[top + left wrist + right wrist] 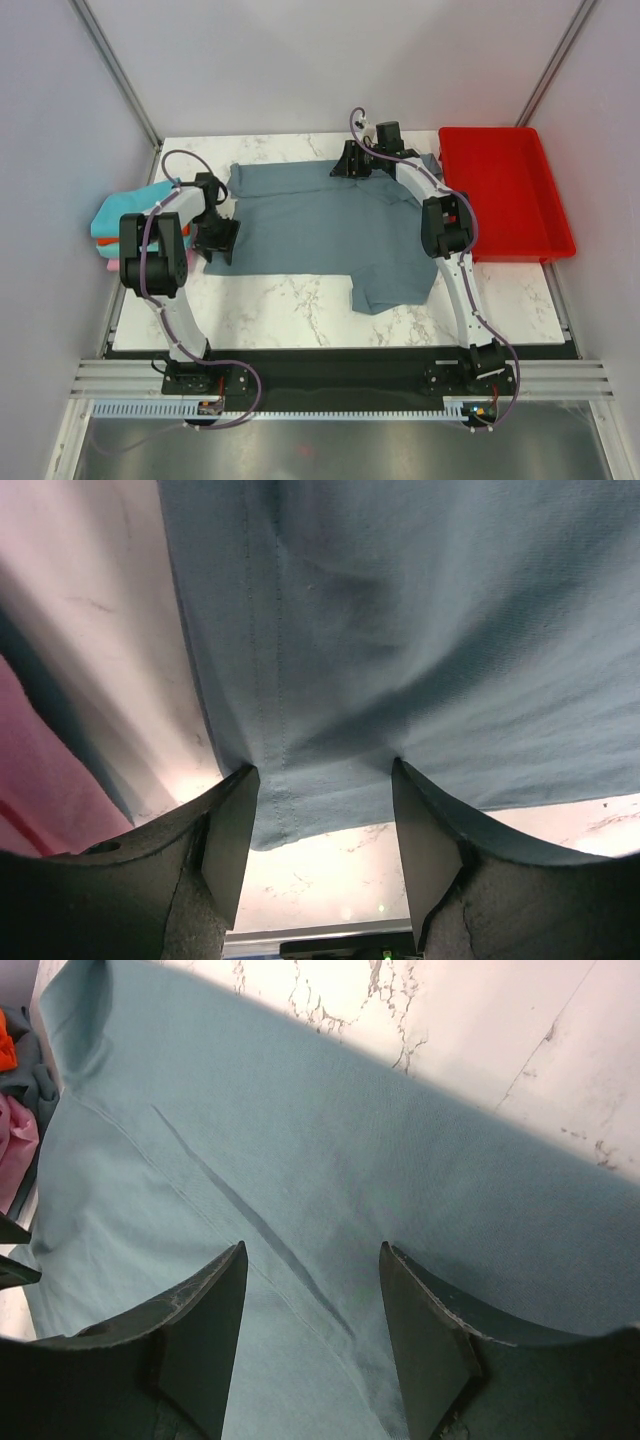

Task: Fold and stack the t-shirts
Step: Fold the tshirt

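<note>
Grey-blue shirt: I am seeing it lying spread on the tabletop.
Left gripper: I am holding its fingers apart, straddling the shirt's hem.
Right gripper: I am holding its fingers apart near the shirt's far edge.

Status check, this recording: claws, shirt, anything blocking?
Left claw open, straddling edge of grey-blue shirt. Right claw open near its far edge. Shirt spread out, unfolded. Nothing blocking; folded stack sits left.

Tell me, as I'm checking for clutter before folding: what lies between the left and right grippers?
Only the spread grey-blue shirt lies between the left gripper and right gripper, as the top external view shows.
</note>
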### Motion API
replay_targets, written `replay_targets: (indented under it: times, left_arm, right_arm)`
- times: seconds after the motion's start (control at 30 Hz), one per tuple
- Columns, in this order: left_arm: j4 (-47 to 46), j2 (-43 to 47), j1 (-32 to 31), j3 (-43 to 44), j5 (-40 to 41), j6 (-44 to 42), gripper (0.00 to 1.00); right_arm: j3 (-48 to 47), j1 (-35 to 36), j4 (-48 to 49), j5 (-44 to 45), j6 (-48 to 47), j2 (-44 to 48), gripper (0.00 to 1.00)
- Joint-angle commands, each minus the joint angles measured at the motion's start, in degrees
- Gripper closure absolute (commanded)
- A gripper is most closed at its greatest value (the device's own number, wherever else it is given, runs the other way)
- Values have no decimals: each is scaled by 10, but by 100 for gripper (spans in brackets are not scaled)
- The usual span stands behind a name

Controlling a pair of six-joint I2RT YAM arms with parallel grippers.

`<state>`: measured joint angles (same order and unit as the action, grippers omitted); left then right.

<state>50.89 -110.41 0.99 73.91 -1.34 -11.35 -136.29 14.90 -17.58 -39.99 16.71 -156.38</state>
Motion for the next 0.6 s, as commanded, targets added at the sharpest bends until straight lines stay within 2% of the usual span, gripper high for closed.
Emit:
replay_targets:
  times: [0.0, 0.13, 0.4, 0.53, 0.57]
  left_arm:
    - [-14, -38, 19, -34, 12, -14, 35]
    - [16, -24, 26, -57, 34, -21, 34]
    - [69, 3, 27, -44, -28, -9, 34]
    - [61, 77, 18, -15, -66, -17, 22]
    - [61, 115, 16, 4, -67, -17, 22]
  right_arm:
    - [18, -8, -67, 62, -23, 5, 35]
    - [12, -9, -68, 70, -26, 2, 35]
    - [9, -9, -71, 77, -33, -2, 35]
    - [8, -8, -94, 90, -78, 27, 35]
    - [9, -8, -101, 97, -96, 40, 36]
